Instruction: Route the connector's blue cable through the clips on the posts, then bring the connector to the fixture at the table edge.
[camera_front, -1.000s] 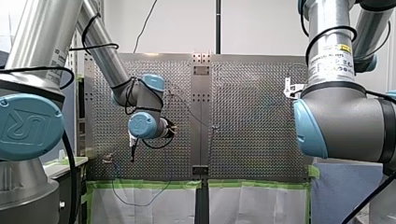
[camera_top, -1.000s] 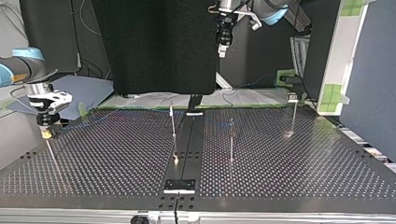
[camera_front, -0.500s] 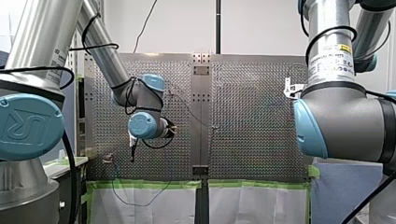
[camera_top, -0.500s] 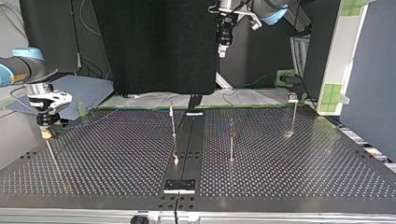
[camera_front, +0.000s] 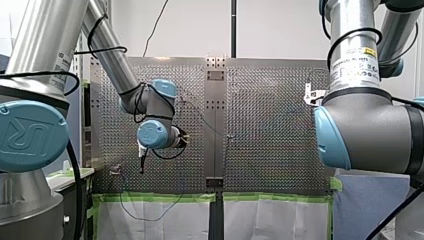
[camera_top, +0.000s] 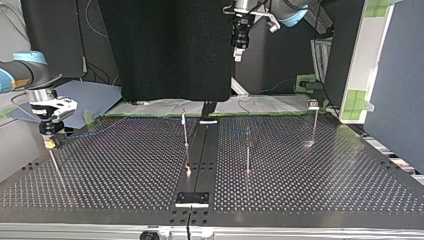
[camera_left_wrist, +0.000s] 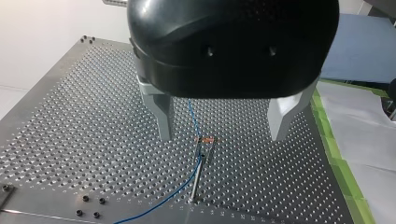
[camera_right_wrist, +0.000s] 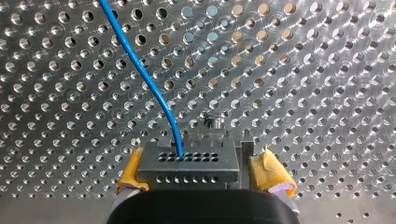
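Observation:
In the right wrist view the grey connector (camera_right_wrist: 187, 164) sits between my right gripper's (camera_right_wrist: 201, 176) yellow pads (camera_right_wrist: 268, 172), against a small metal piece on the perforated plate. The pads flank it, closed on it. Its blue cable (camera_right_wrist: 149, 84) leads away ahead over the plate. In the top view my right gripper (camera_top: 50, 142) stands low at the table's left edge. My left gripper (camera_left_wrist: 219, 135) hangs open, metal fingers wide apart, high above a post (camera_left_wrist: 198, 173) whose clip (camera_left_wrist: 206, 140) holds the blue cable (camera_left_wrist: 161, 204). In the top view it (camera_top: 239, 54) is far above the table.
Three thin posts (camera_top: 185, 131) (camera_top: 247, 150) (camera_top: 314, 122) stand on the perforated table (camera_top: 325, 180), either side of a dark centre strip (camera_top: 199, 150). Green tape and white sheeting (camera_front: 165, 215) line one table edge. A black curtain (camera_top: 165, 50) hangs behind.

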